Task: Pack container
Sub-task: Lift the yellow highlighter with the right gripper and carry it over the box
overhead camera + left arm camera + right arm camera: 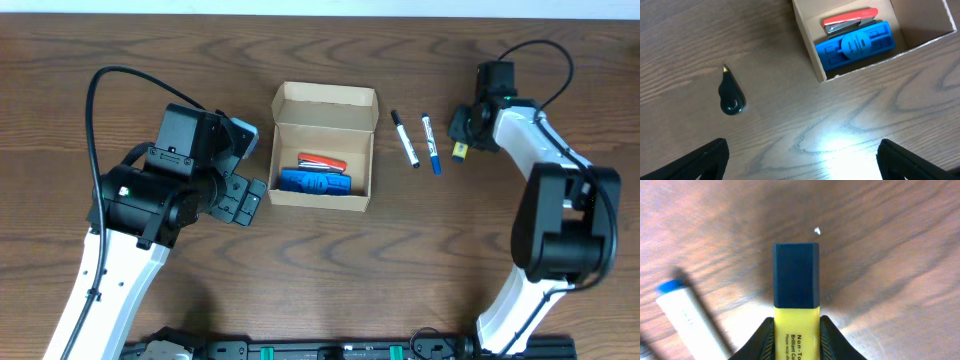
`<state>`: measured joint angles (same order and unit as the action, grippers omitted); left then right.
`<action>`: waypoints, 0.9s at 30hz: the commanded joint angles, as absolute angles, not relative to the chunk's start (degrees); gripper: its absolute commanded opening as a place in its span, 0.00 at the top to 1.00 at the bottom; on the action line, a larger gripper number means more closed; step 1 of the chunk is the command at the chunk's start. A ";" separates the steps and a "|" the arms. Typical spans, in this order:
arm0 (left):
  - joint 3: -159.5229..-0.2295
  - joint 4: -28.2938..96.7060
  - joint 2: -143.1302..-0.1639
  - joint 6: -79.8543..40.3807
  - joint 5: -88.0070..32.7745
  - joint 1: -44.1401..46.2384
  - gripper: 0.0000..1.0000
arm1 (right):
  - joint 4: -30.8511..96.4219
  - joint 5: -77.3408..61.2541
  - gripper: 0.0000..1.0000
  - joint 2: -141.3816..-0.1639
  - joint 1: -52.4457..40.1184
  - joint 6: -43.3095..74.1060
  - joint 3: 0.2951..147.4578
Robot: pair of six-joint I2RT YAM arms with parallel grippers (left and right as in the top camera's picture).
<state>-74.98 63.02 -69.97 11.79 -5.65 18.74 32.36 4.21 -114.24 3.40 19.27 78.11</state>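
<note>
The container (322,147) is an open brown cardboard box at the table's middle, its flap lid (325,103) folded back. Inside lie a blue object (315,183) and a red stapler (322,161); both also show in the left wrist view, the blue object (855,45) below the red stapler (847,21). My right gripper (796,340) is shut on a yellow highlighter (796,327) with a dark blue cap (796,274), right of the box, highlighter (458,151) at the table. My left gripper (800,160) stands open just left of the box, nothing between its fingers.
Two white markers lie between box and right arm: a black-capped one (404,139) and a blue-capped one (430,143). The blue-capped marker (687,317) lies left of the highlighter. A small black teardrop-shaped object (730,94) rests on the wood left of the container (810,45).
</note>
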 commanded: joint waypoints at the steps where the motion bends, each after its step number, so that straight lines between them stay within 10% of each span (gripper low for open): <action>1: -75.59 63.20 -69.63 11.14 -5.82 18.35 0.05 | 33.58 2.94 0.94 -106.10 2.42 18.20 81.43; 27: -75.59 63.20 -69.63 11.14 -5.82 18.35 0.05 | 40.36 3.81 0.99 -97.78 -28.58 30.48 81.62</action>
<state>-74.98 63.02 -69.97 11.79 -5.63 18.74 39.68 -0.08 -95.22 -26.44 25.78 81.01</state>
